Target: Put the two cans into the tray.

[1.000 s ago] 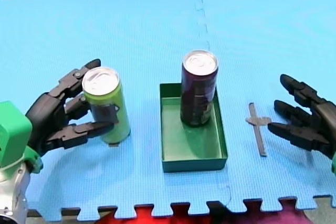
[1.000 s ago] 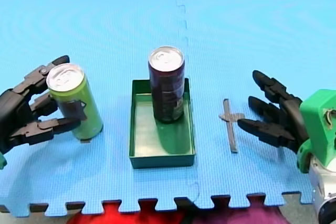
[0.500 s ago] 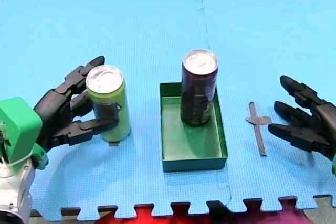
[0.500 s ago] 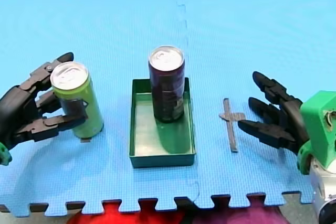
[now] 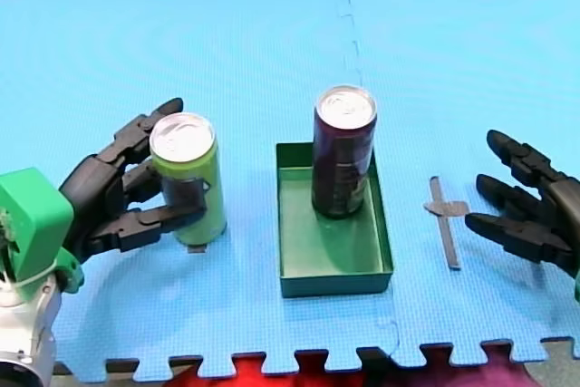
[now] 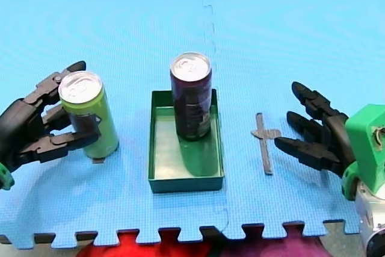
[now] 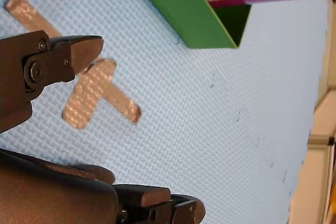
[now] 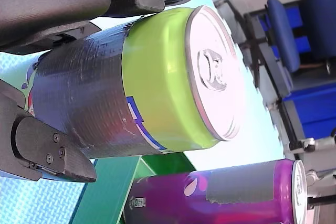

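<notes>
1. Left hand (image 5: 109,198) is still open, with its fingers around the green can (image 5: 192,186), which is still on the mat (image 5: 272,61) left of the tray (image 5: 335,285). I'd guess the grip is next.
2. Purple can (image 5: 343,160) already stands at the tray's far end.
3. Right hand (image 5: 530,217), off to the right, holds nothing.
</notes>
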Motion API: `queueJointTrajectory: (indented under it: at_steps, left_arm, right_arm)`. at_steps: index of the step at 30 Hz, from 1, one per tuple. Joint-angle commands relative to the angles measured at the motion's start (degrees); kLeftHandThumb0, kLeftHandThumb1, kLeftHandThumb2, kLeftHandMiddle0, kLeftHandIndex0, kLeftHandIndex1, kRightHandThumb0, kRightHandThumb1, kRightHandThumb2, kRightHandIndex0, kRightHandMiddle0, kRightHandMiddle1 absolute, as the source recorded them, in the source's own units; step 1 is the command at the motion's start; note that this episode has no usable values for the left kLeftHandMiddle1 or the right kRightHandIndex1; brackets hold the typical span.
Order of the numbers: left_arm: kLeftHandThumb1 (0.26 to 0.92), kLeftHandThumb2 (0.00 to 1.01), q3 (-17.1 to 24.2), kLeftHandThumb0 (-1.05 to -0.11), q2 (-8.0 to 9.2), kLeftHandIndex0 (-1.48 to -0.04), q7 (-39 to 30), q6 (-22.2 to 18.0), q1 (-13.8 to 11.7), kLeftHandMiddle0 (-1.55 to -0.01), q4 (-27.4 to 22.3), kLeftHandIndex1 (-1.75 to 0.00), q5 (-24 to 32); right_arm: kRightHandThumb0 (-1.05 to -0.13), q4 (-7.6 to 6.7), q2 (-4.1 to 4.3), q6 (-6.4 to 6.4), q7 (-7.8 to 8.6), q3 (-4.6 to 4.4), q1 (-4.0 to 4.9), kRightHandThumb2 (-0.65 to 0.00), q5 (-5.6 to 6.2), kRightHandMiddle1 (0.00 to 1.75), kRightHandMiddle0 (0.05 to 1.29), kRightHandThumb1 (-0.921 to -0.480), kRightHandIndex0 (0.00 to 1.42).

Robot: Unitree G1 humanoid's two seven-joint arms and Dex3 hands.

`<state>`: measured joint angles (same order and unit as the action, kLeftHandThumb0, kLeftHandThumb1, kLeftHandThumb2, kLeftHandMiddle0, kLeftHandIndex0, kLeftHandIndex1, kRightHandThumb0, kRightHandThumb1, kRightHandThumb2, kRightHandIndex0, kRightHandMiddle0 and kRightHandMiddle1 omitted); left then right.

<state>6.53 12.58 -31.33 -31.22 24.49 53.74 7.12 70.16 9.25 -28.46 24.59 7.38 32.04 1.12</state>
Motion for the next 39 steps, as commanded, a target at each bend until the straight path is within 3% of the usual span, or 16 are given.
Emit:
queueJointTrajectory:
  at_steps: [1, 12, 15, 18, 19, 20, 21, 22, 24, 28, 39]
  left_arm:
    - [0.858, 0.01, 0.1, -1.048, 0.28, -0.17, -0.2, -0.2, 0.2, -0.30, 0.3, 0.00, 0.1]
    - [0.871, 0.01, -0.7, -1.048, 0.43, -0.16, 0.3, 0.8, 0.6, -0.26, 0.5, 0.00, -0.9]
    - [0.871, 0.01, -0.8, -1.048, -0.51, -0.16, 1.5, 1.3, 1.3, -0.25, 1.0, 0.00, -1.1]
    - [0.869, 0.00, 0.1, -1.048, -2.39, -0.35, 4.3, 0.6, 2.1, -0.48, 2.3, -0.05, -0.7]
    - [0.755, 0.00, 0.7, -1.007, -3.32, -0.74, 7.1, -1.2, 2.2, -0.81, 2.9, -0.13, -0.9]
    - [0.698, 0.00, 1.0, -0.908, -4.58, -0.94, 12.6, -3.4, 2.3, -0.93, 3.6, -0.15, -2.2]
    - [0.711, 0.02, 1.2, -0.751, -5.61, -0.83, 17.5, -5.0, 2.4, -0.85, 4.0, -0.94, -3.6]
    - [0.732, 0.03, 1.0, -0.672, -6.75, -0.71, 23.4, -5.4, 2.7, -0.83, 4.2, -1.34, -5.5]
    - [0.834, 0.05, 0.5, -0.528, -8.52, -0.63, 31.8, -3.9, 2.9, -0.89, 3.9, -1.66, -8.2]
    - [0.884, 0.04, 1.2, -0.430, -9.37, -0.61, 31.2, -5.5, 2.2, -0.93, 4.2, -1.74, -6.5]
    - [0.878, 0.01, 3.3, -0.377, -9.82, -0.58, 28.3, -6.7, 3.1, -0.94, 6.6, -1.75, -2.6]
  right_arm:
    - [-1.048, 0.14, 0.46, -0.15, -0.28, 0.10, 0.22, -0.095, 0.10, 0.01, 0.15, -0.921, 0.19]
    - [-1.048, 0.41, 0.34, -0.56, -1.39, -0.02, 0.25, -0.095, -0.17, 0.01, 0.15, -0.921, 0.21]
    - [-1.048, 0.64, 0.45, -0.80, -1.52, 0.00, 0.24, -0.096, -0.23, 0.01, 0.16, -0.921, 0.21]
    - [-1.048, 0.89, 0.57, -0.90, -1.62, 0.01, 0.33, -0.098, -0.28, 0.01, 0.16, -0.921, 0.21]
    - [-1.048, 0.95, 0.60, -0.92, -1.66, 0.02, 0.36, -0.099, -0.29, 0.01, 0.16, -0.921, 0.21]
    - [-1.048, 1.00, 0.62, -0.95, -1.74, 0.03, 0.38, -0.099, -0.30, 0.01, 0.16, -0.921, 0.21]
    - [-1.048, 1.05, 0.63, -0.97, -1.80, 0.04, 0.40, -0.100, -0.32, 0.01, 0.16, -0.921, 0.22]
    - [-1.048, 1.13, 0.61, -0.98, -1.92, 0.04, 0.44, -0.101, -0.34, 0.01, 0.16, -0.921, 0.22]
    - [-1.048, 1.23, 0.56, -1.11, -2.12, 0.08, 0.43, -0.103, -0.37, 0.01, 0.16, -0.921, 0.22]
    - [-1.048, 1.25, 0.51, -1.42, -2.17, 0.28, 0.29, -0.108, -0.20, 0.00, 0.16, -0.921, 0.22]
    - [-1.048, 1.98, 0.48, -2.40, -2.01, 1.64, 0.18, -0.116, 0.67, 0.01, 0.17, -0.921, 0.23]
